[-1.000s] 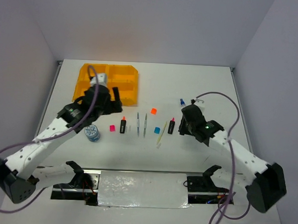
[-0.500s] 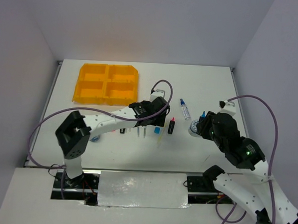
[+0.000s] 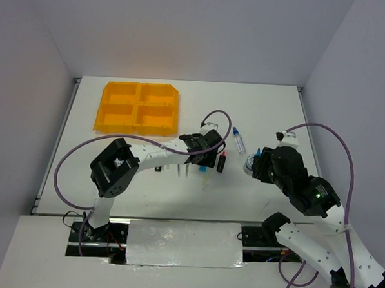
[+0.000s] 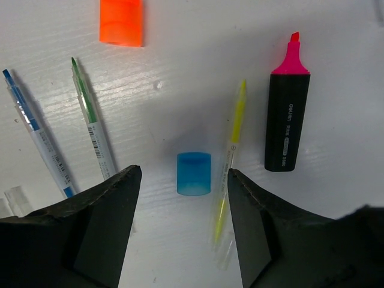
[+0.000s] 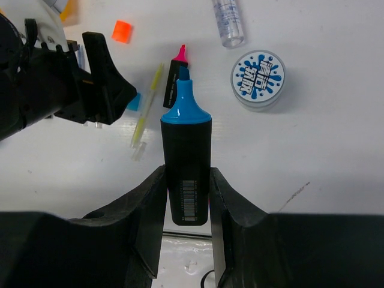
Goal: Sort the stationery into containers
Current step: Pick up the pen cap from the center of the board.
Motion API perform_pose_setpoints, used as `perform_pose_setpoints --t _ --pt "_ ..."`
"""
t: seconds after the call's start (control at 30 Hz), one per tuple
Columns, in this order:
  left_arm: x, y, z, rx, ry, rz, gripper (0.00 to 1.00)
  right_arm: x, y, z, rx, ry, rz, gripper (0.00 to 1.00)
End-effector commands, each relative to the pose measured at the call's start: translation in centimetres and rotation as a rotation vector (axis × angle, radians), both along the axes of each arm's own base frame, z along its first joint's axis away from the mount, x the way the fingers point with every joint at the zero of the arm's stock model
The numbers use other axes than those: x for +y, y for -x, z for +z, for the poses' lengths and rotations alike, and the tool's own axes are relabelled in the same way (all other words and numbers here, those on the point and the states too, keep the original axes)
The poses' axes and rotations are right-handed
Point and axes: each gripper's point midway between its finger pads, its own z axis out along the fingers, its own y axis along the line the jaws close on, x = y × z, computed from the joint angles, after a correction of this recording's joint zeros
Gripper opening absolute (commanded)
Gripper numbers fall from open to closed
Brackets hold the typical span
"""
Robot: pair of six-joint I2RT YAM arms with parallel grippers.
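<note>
My left gripper (image 4: 183, 174) hangs open just above the table, and a small blue cap (image 4: 194, 173) lies loose between its fingertips. Beside the cap lie a yellow pen (image 4: 234, 159) and a black marker with a pink tip (image 4: 288, 114). An orange cap (image 4: 121, 22), a green pen (image 4: 90, 117) and a blue pen (image 4: 36, 141) lie to its left. My right gripper (image 5: 187, 174) is shut on a black marker with a blue tip (image 5: 186, 150), held above the table. The orange-yellow tray (image 3: 139, 108) sits at the far left, and all its compartments look bare.
A round tub with a blue splash print (image 5: 258, 79) and a clear bottle (image 5: 228, 21) lie on the table by my right gripper (image 3: 259, 163). The left gripper (image 3: 204, 159) is close to the right one, with the pink-tipped marker (image 3: 221, 161) between them.
My left gripper has swung from over the tray to the pens in the middle and narrowed a little. The right arm has risen, holding the blue-tipped marker.
</note>
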Motion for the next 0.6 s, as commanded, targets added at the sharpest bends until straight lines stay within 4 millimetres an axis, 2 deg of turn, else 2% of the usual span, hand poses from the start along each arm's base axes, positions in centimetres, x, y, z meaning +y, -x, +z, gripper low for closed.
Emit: perform_pose_setpoints --t 0.0,0.23,0.37,0.57 --pt "-0.7 -0.4 -0.9 -0.001 0.010 0.023 0.72 0.3 -0.1 0.4 -0.016 0.008 0.032 0.06" --pt "-0.6 -0.1 -3.1 0.033 -0.018 0.024 0.71 0.4 -0.1 0.1 -0.011 0.020 0.048 0.07" --pt "-0.6 -0.3 -3.5 0.031 -0.033 0.025 0.71 0.6 -0.1 0.0 -0.003 0.023 0.060 0.06" --pt "0.5 0.3 -5.1 0.051 -0.071 0.045 0.63 0.6 -0.1 0.4 -0.012 0.023 0.063 0.07"
